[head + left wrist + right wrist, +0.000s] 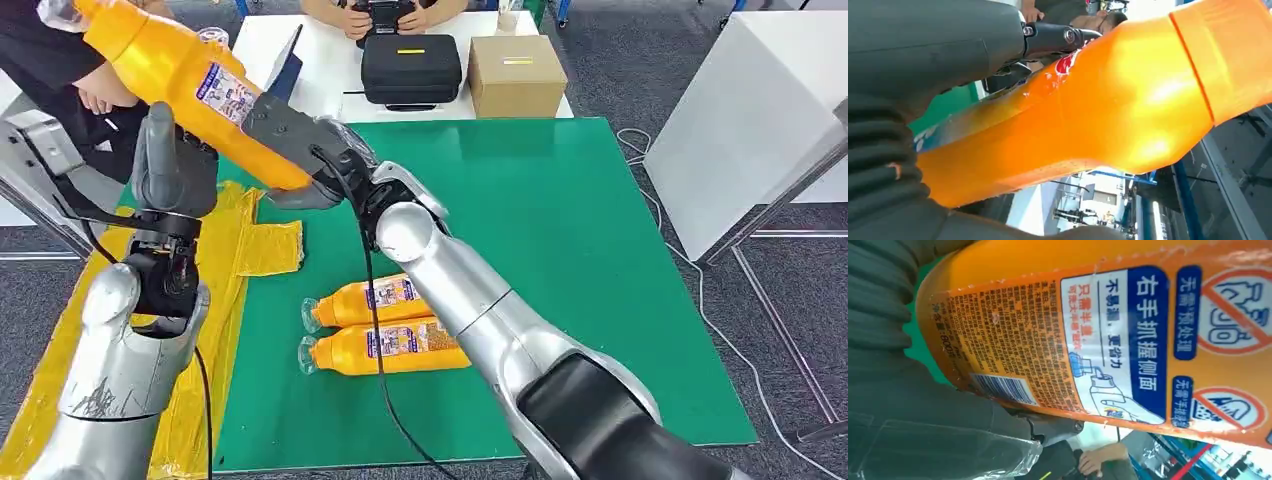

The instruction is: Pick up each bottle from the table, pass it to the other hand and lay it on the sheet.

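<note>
- Green counter [560,220] carries two orange bottles [385,335] beside the yellow sheet [235,245].
- Right robot hand [300,140] grips the raised bottle [175,75]; left robot hand [172,165] touches it, grip unclear.
- Handover step; next, the left must close firmly.

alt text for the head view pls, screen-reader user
Both robot hands meet on one orange bottle raised above the table: the right hand grips its base and the left hand is at its middle. Two more orange bottles lie on the green mat beside a yellow sheet.
</note>
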